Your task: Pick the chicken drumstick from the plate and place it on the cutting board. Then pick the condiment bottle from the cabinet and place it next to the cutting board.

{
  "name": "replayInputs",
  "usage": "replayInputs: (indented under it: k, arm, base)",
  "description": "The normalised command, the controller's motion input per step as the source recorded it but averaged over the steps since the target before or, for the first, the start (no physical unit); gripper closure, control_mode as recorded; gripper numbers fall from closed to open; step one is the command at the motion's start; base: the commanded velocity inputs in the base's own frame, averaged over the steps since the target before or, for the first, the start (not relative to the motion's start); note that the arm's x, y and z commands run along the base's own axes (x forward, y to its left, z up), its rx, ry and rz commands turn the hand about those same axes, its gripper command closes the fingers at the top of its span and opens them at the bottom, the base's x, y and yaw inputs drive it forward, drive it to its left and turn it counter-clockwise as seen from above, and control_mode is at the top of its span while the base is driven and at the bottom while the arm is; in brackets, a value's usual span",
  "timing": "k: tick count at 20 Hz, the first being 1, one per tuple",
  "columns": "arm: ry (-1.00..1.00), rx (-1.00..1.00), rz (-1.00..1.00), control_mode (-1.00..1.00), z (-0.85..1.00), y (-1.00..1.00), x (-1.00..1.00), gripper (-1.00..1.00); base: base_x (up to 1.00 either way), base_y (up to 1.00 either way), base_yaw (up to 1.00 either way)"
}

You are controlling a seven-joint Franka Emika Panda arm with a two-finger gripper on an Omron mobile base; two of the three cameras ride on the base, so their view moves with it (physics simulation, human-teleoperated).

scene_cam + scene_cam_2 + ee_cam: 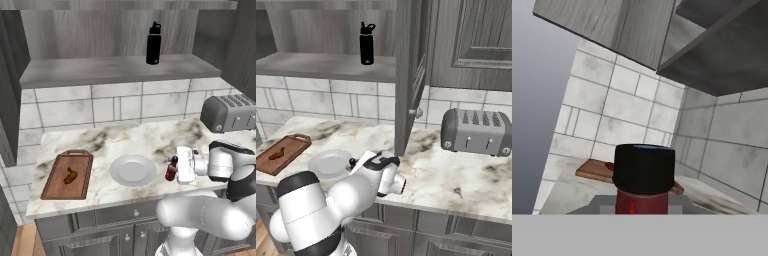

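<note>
The chicken drumstick [70, 175] lies on the reddish-brown cutting board [56, 186] at the counter's left, and both show in the right base view too: drumstick [277, 155], board [287, 146]. The round grey-white plate [133, 170] sits bare in the middle. Just right of the plate, my gripper [175, 169] is shut on the red condiment bottle [171, 171], upright and low over the counter; whether it touches the counter I cannot tell. In the hand view the bottle's dark cap [644, 167] is close, with the board [594, 170] behind it. The cabinet shelf [115, 70] is above.
A tall black bottle [153, 44] stands on the cabinet shelf. A silver toaster [230, 114] sits at the counter's right. An open cabinet door [408, 75] hangs above the counter right of the arm. Grey drawers run under the counter's front edge.
</note>
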Motion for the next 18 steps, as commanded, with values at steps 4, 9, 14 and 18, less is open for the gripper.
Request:
replayInputs:
  k: [4, 9, 14, 18]
  arm:
    - [0.00, 0.00, 0.00, -1.00, -0.03, -0.12, 0.00, 1.00]
    - [0.00, 0.00, 0.00, -1.00, -0.12, -0.06, 0.00, 1.00]
    - [0.00, 0.00, 0.00, -1.00, -0.11, 0.00, 0.00, 1.00]
    - [0.00, 0.00, 0.00, -1.00, -0.13, 0.00, 0.00, 1.00]
  base:
    - [0.00, 0.00, 0.00]
    - [0.00, 0.00, 0.00]
    - [0.00, 0.00, 0.00]
    - [0.00, 0.00, 0.00]
